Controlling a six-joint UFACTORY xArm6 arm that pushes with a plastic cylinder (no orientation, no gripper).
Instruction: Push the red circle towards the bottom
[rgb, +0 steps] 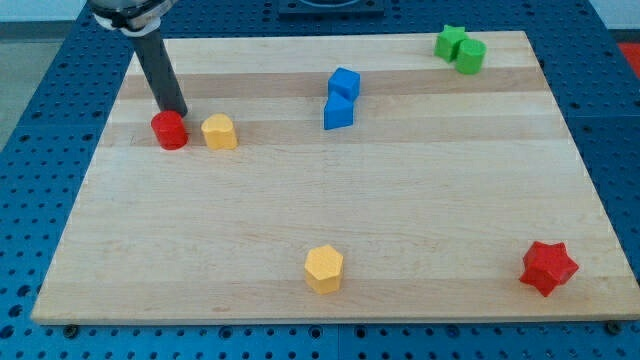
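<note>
Touching red circle (170, 130) from above, my tip (175, 112)

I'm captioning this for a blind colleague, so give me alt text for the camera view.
My tip sits just above the red circle near the wooden board's upper left, with a yellow block right beside it. Elsewhere: two blue blocks top centre, two green blocks top right, a yellow hexagon bottom centre, a red star bottom right.

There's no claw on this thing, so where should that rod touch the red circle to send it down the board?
On its top-facing side, coming from the view's top. The red circle is a short round block, so a centred push keeps it from slipping aside. My tip already sits right behind that side; the yellow block stands beside it, to the view's right.
</note>
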